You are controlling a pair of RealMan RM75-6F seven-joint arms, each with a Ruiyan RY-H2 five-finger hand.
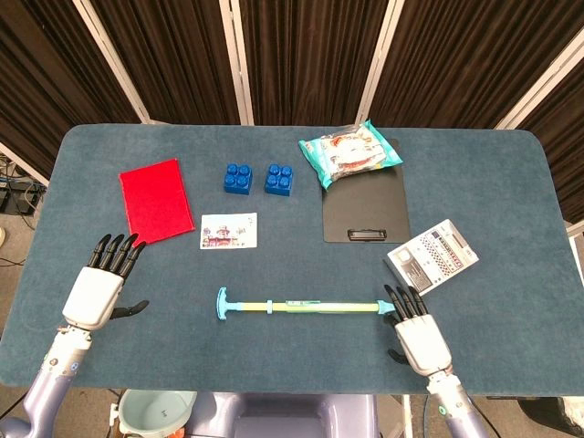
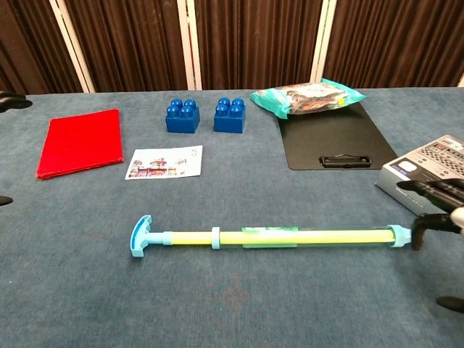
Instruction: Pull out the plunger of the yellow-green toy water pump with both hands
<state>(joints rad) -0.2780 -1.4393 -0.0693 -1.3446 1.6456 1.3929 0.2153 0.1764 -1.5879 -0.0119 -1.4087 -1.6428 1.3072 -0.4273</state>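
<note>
The yellow-green toy water pump (image 1: 306, 306) (image 2: 279, 237) lies flat across the near middle of the table. Its light-blue T-handle (image 1: 222, 304) (image 2: 139, 236) points left and its nozzle tip points right. My right hand (image 1: 415, 333) hovers palm-down over the nozzle end with fingers spread, holding nothing; its fingertips (image 2: 435, 190) enter the chest view at the right edge. My left hand (image 1: 99, 284) floats open well to the left of the handle, about a hand's length away, and only its fingertips (image 2: 9, 101) show in the chest view.
A red cloth (image 1: 156, 201), a small picture card (image 1: 228, 230), two blue bricks (image 1: 238, 178) (image 1: 279, 179), a black clipboard (image 1: 365, 208) with a snack bag (image 1: 349, 152) on it, and a grey calculator box (image 1: 431, 257) lie behind the pump on the blue table (image 1: 292, 365).
</note>
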